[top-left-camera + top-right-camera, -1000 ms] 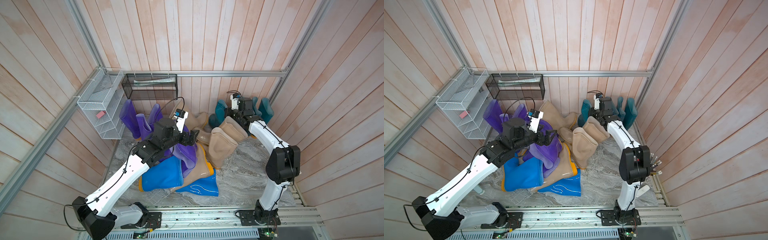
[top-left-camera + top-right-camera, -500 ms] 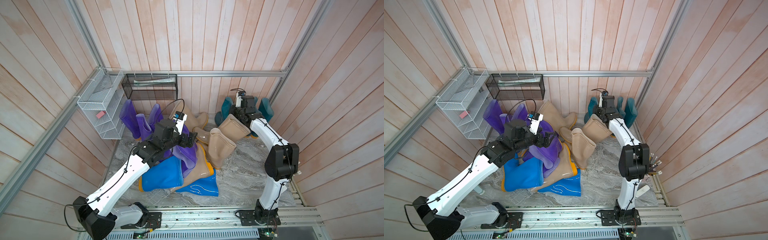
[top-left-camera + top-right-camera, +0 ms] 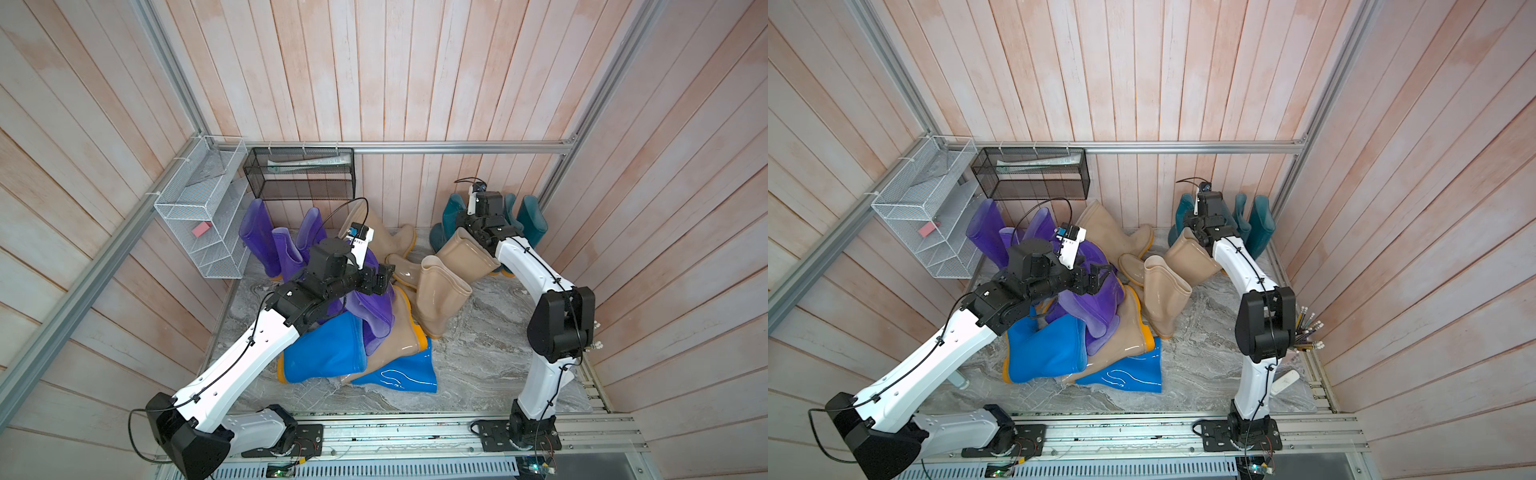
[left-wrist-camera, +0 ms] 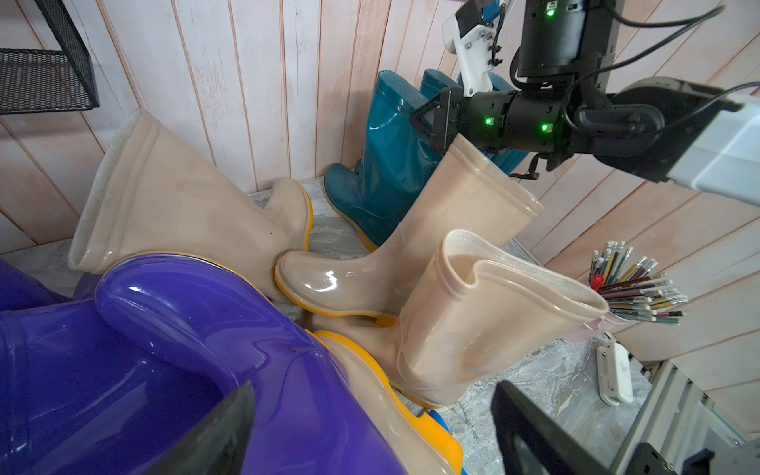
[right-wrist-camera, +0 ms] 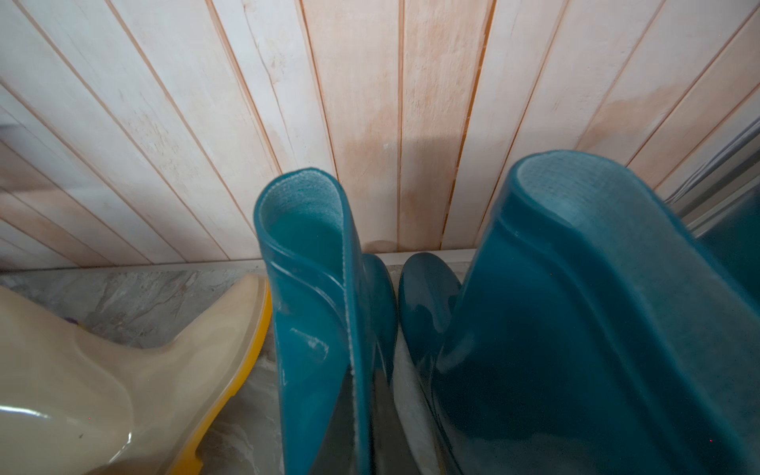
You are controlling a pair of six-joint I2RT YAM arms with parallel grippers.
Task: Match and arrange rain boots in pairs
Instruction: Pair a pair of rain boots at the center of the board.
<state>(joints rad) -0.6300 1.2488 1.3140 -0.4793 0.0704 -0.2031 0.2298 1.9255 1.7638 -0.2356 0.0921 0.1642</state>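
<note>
The rain boots crowd the back of the marble floor. Purple rain boots point(image 3: 257, 237) stand at the back left. Another purple one point(image 4: 185, 349) lies on a pile with two blue rain boots point(image 3: 328, 353) and a beige one point(image 3: 399, 336). More beige rain boots point(image 3: 440, 295) stand or lean in the middle. Teal rain boots point(image 3: 532, 220) stand along the back wall on the right. My left gripper point(image 4: 372, 390) hangs open over the purple boot's foot and holds nothing. My right gripper point(image 3: 461, 220) pinches the top rim of the leftmost teal rain boot point(image 5: 312, 288), which stands upright.
A white wire shelf point(image 3: 199, 208) and a black mesh basket point(image 3: 299, 174) hang at the back left. A cup of pencils point(image 3: 1308, 332) and a white remote point(image 3: 1287, 380) sit by the right wall. The front right of the marble floor point(image 3: 478, 374) is mostly bare.
My right arm moved a little toward the back wall, bringing the teal boot closer to the other teal boots. The left arm has barely moved.
</note>
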